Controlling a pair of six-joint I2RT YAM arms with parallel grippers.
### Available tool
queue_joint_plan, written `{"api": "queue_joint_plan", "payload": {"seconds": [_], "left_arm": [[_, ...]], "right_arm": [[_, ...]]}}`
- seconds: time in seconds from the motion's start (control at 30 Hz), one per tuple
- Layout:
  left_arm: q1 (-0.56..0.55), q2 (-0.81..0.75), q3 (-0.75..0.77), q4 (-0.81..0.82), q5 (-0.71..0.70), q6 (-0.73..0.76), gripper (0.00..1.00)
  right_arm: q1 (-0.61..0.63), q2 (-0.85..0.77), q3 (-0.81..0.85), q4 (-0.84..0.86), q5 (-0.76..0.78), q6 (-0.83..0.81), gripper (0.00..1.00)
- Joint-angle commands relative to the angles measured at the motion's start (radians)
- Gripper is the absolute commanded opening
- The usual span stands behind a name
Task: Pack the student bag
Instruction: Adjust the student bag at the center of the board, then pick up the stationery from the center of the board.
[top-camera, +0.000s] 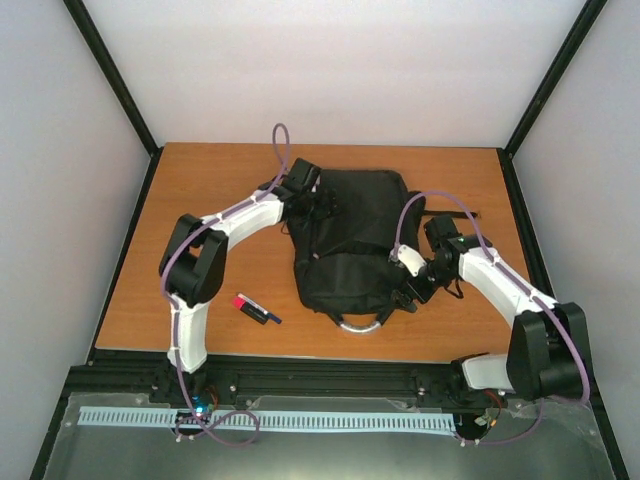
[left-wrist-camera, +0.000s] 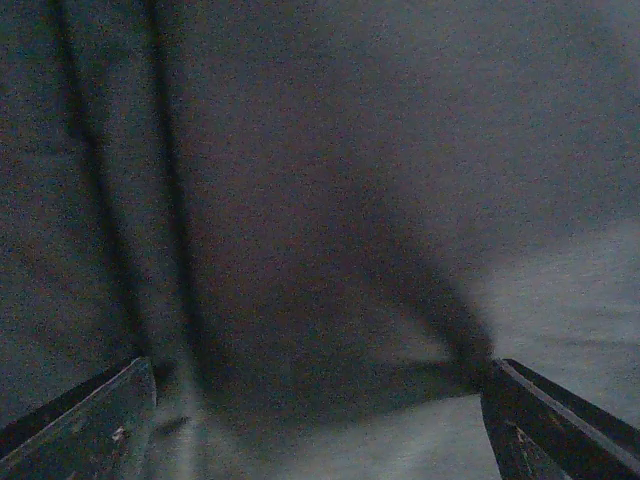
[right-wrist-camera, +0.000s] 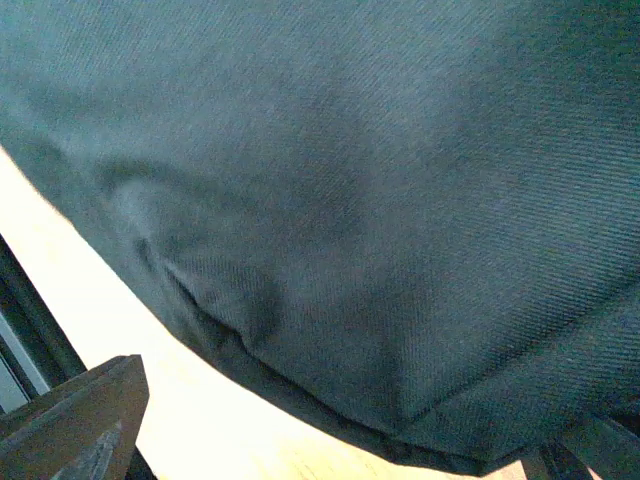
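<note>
The student bag (top-camera: 352, 240), a large black fabric backpack, lies flat in the middle of the wooden table with its grey loop handle (top-camera: 362, 324) toward the near edge. My left gripper (top-camera: 318, 206) is moving over the bag's far left part. In the left wrist view dark fabric (left-wrist-camera: 300, 200) fills the frame and the left gripper (left-wrist-camera: 320, 425) stands open, its fingers wide apart. My right gripper (top-camera: 410, 286) sits against the bag's near right side. In the right wrist view it (right-wrist-camera: 330, 445) is open, with the bag's seam edge (right-wrist-camera: 380, 300) just ahead over the table.
A small red and dark pen-like item (top-camera: 257, 309) lies on the table (top-camera: 200, 180) left of the bag, near my left arm's elbow. A black strap (top-camera: 455, 213) trails from the bag's right side. Black frame posts and white walls enclose the table.
</note>
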Motion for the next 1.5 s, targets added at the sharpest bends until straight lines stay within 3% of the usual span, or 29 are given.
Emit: {"api": "queue_joint_plan", "payload": {"seconds": [0.0, 0.17, 0.4, 0.5, 0.63, 0.8, 0.93, 1.2, 1.47], "left_arm": [[-0.049, 0.109, 0.193, -0.022, 0.164, 0.031, 0.91], [-0.051, 0.148, 0.344, -0.154, 0.171, 0.114, 0.88], [-0.050, -0.123, 0.338, -0.346, -0.098, 0.250, 0.90], [-0.051, -0.268, 0.239, -0.413, -0.195, 0.225, 0.91], [-0.051, -0.475, -0.053, -0.415, -0.229, 0.152, 0.88], [-0.051, -0.666, -0.366, -0.403, -0.229, 0.026, 0.84], [-0.051, -0.767, -0.545, -0.399, -0.200, -0.089, 0.79], [-0.051, -0.853, -0.696, -0.449, -0.240, -0.255, 0.65], [-0.051, -0.745, -0.726, -0.432, -0.210, -0.297, 0.58]], "right_arm": [[0.006, -0.066, -0.007, 0.044, -0.037, -0.066, 1.00], [-0.018, -0.121, 0.008, 0.038, -0.001, -0.077, 1.00], [-0.058, -0.264, 0.105, 0.054, 0.157, -0.041, 1.00], [-0.058, -0.311, 0.120, 0.067, 0.183, -0.036, 1.00], [-0.058, -0.269, 0.185, 0.069, 0.030, -0.013, 0.99], [-0.058, -0.202, 0.191, 0.269, -0.159, 0.120, 0.73], [-0.029, -0.200, 0.124, 0.344, -0.131, 0.102, 0.66], [-0.026, -0.255, 0.020, 0.398, -0.140, 0.089, 0.67], [-0.026, -0.250, 0.020, 0.384, -0.124, 0.068, 0.68]]}}
